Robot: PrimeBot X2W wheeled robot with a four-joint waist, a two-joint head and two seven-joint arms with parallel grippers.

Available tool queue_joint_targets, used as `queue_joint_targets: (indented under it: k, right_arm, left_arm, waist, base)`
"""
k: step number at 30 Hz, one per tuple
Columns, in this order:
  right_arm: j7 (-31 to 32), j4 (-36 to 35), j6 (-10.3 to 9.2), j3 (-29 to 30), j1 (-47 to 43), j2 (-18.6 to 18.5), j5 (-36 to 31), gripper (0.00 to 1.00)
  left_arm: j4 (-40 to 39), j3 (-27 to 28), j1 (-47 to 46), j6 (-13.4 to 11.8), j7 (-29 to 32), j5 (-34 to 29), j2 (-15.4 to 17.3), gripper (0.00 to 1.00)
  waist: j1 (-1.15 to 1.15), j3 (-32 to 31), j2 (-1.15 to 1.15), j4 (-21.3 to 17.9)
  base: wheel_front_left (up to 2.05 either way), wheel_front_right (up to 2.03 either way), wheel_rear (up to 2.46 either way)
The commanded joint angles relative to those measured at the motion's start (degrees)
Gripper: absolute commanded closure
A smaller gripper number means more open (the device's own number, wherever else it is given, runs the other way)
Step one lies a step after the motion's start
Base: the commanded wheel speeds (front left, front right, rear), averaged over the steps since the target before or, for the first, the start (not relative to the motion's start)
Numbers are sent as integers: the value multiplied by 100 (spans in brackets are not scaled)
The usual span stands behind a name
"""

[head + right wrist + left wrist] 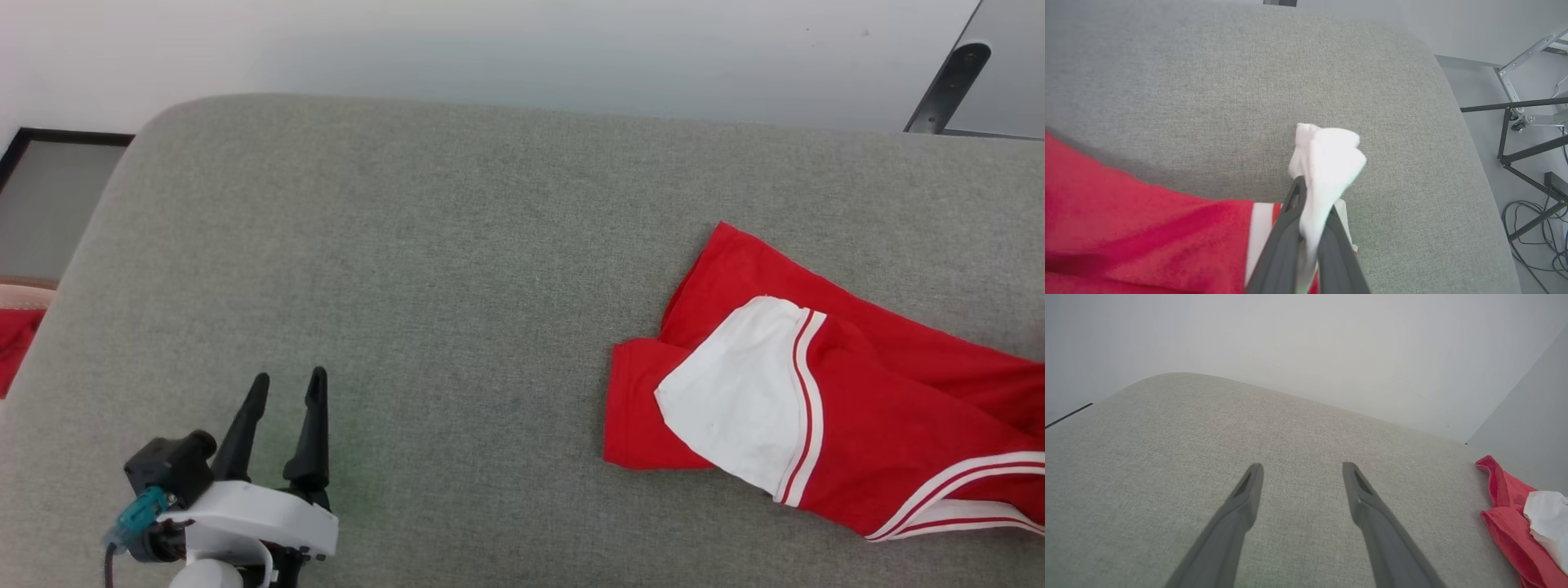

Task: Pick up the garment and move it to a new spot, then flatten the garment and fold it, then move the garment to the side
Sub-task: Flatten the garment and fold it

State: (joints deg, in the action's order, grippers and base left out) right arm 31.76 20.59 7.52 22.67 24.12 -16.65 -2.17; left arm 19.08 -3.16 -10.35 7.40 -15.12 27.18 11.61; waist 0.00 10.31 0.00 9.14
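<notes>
Garment [882, 392] lies rumpled on the right part of the grey surface [457, 269], with one white sleeve [1327, 155] bunched up in a pinch. To carry it well, I would raise that sleeve slowly so the red body peels off without snagging, then draw it toward the bare middle, where there is room to spread it. On that sleeve the right gripper [1312, 200] is clamped almost fully closed; the bite looks shallow, though the bunched cloth hides its depth. Farther off, the left gripper [290, 380] stands spread wide and empty over bare surface, well apart from the cloth.
</notes>
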Motion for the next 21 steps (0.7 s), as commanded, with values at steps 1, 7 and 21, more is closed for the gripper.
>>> queue_joint_targets:
  k: [1,7,21]
  right_arm:
    - [-89,113,-6,69,-10,49,-107,71]
    - [-434,249,-6,-116,99,126,-73,0]
    - [-2118,-772,-6,-924,-397,173,315,0]
  left_arm:
    - [13,-14,-50,16,-3,-18,10,0]
    - [22,2,-52,17,-3,-6,58,0]
    - [-452,-86,10,17,77,240,369,0]
  waist:
    - [0,10,0,-11]
    - [0,-11,0,-77]
    - [0,-133,0,-565]
  base:
    - [0,0,0]
    - [0,0,0]
    - [0,0,0]
